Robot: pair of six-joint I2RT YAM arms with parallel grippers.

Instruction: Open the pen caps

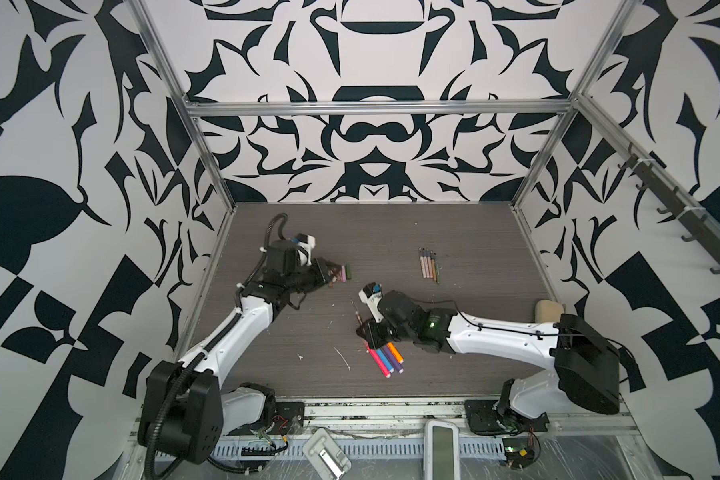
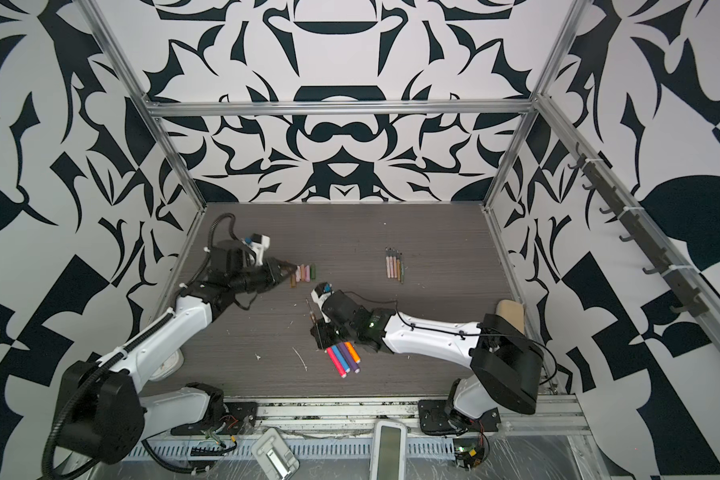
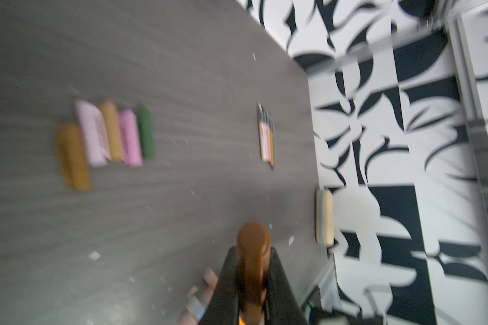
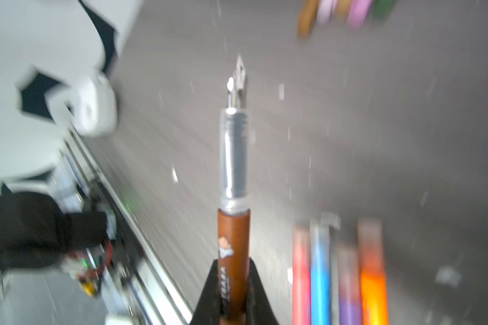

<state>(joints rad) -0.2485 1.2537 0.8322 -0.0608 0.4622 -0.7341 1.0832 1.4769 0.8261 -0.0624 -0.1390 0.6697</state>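
Brown cap is clamped in left gripper | brown pen is clamped in right gripper, nib bared | held apart: uncapping is judged done

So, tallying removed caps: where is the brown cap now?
The brown cap is clamped in the left end effector, which in a top view sits just left of the row of loose caps.

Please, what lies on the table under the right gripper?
Four thick markers, pink, blue, purple and orange, lie side by side there. In both top views the right gripper, shut on a brown pen, covers their far ends; the wrist view shows those only blurred.
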